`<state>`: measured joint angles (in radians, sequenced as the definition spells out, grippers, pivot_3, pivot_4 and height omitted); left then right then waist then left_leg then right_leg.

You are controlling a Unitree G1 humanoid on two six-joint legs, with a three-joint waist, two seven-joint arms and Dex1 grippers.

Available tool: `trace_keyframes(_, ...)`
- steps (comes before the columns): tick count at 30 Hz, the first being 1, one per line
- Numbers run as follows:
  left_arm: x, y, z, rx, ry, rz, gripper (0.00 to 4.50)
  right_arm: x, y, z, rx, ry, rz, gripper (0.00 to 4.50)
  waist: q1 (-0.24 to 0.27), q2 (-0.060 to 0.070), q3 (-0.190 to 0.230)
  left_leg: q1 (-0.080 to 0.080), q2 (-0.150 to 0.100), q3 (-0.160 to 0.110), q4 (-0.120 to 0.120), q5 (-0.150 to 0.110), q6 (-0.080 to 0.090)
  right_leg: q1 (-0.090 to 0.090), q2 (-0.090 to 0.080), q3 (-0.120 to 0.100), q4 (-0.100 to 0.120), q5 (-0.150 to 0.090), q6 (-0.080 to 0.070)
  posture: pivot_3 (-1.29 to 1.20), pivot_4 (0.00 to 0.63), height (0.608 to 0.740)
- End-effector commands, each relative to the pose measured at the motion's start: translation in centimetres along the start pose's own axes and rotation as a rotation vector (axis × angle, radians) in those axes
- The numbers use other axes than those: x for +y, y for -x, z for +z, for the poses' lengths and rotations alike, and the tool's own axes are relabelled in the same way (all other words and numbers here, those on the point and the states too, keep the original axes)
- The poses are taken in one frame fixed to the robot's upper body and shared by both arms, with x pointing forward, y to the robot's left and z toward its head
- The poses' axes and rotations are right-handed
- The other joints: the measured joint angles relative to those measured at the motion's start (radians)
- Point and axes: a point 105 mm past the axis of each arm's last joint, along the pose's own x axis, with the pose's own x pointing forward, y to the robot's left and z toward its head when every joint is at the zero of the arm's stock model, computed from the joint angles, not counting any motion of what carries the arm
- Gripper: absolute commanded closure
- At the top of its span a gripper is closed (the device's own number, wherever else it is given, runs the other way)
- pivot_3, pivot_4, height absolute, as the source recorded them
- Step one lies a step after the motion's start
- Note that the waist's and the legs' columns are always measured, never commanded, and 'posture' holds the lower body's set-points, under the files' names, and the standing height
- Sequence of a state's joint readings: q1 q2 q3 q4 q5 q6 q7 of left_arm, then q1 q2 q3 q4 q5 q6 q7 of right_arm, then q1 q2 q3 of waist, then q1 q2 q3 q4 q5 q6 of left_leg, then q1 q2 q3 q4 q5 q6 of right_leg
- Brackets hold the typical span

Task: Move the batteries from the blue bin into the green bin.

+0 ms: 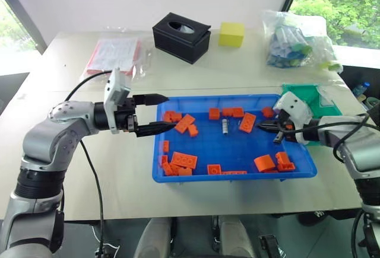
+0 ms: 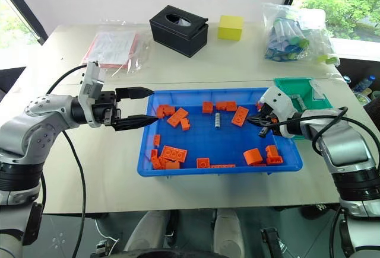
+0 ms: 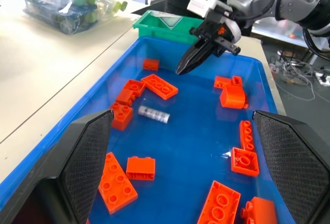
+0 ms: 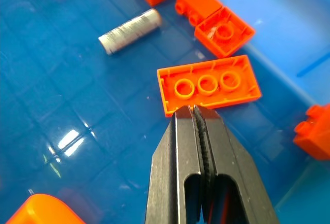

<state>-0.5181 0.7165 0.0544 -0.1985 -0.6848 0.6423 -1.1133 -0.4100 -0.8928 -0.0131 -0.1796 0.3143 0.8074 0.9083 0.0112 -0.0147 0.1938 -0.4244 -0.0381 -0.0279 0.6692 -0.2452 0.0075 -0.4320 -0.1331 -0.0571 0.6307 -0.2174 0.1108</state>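
Right claw (image 1: 265,127) shut over pale table (image 1: 249,71), windowed room

You're looking at a bright blue bin (image 1: 233,175) strewn with orange bricks (image 1: 184,124), one silver-grey battery (image 1: 225,127) among them, a green bin (image 1: 309,95) at its two o'clock.

1 battery (image 1: 225,127), 2 bins, 1 yellow cube (image 1: 231,34), 1 black box (image 1: 181,37).

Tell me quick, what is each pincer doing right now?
Left pincer: open, holding nothing, at the blue bin's edge.
Right pincer: closed, empty, over the bin.
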Motion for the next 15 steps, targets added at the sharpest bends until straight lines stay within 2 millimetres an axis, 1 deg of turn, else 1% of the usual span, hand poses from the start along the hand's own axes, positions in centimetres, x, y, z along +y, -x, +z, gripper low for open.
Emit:
trace_keyframes(1,-0.1,0.2,1.1,-0.017,-0.049,-0.008,0.00,-0.1,0.8,2.9,-0.077,-0.034,-0.073,3.94,0.000,0.000,0.000,0.000,0.000,0.000,0.000,0.000,0.000,0.000,0.000,0.000,0.000,0.000,0.000,0.00,0.150,0.692)
trace_keyframes(2,-0.2,0.2,1.0,-0.017,-0.049,-0.009,0.00,0.0,0.6,3.5,-0.094,-0.071,-0.082,3.66,-0.001,0.000,0.000,0.000,0.000,0.000,0.000,0.000,0.000,0.000,0.000,0.000,0.000,0.000,0.000,0.00,0.150,0.692)
trace_keyframes(5,-0.2,0.2,1.1,-0.017,-0.048,-0.014,0.00,1.3,-1.1,5.3,-0.123,-0.164,-0.104,2.21,-0.003,0.000,0.000,0.000,0.000,0.000,0.000,0.000,0.000,0.000,0.000,0.000,0.000,0.000,0.000,0.00,0.150,0.692)
trace_keyframes(6,-0.1,0.1,1.1,-0.018,-0.048,-0.015,0.00,1.8,-1.8,5.5,-0.115,-0.186,-0.102,1.66,-0.003,0.000,0.000,0.000,0.001,0.000,0.000,0.000,0.000,-0.001,0.000,0.000,0.001,0.000,0.000,0.00,0.150,0.692)
trace_keyframes(8,-0.1,0.1,1.0,-0.017,-0.048,-0.016,0.00,3.3,-3.2,5.8,-0.095,-0.254,-0.073,0.72,-0.001,0.000,0.000,0.000,0.001,0.000,0.000,0.000,0.000,-0.002,0.000,0.000,0.001,0.000,0.000,0.00,0.150,0.692)
trace_keyframes(11,0.0,0.0,1.0,-0.016,-0.050,-0.017,0.00,4.9,-5.3,5.5,-0.038,-0.356,-0.050,0.72,0.002,0.000,0.000,-0.001,0.000,-0.001,-0.001,0.000,0.000,-0.002,0.000,0.000,0.001,0.000,0.000,0.00,0.150,0.692)
trace_keyframes(15,0.0,0.2,1.0,-0.012,-0.052,-0.015,0.00,6.7,-7.4,4.9,0.029,-0.453,-0.019,0.72,0.000,0.000,0.000,-0.002,-0.001,-0.001,0.000,0.000,0.000,-0.002,0.000,0.000,0.001,0.000,0.000,0.00,0.150,0.692)
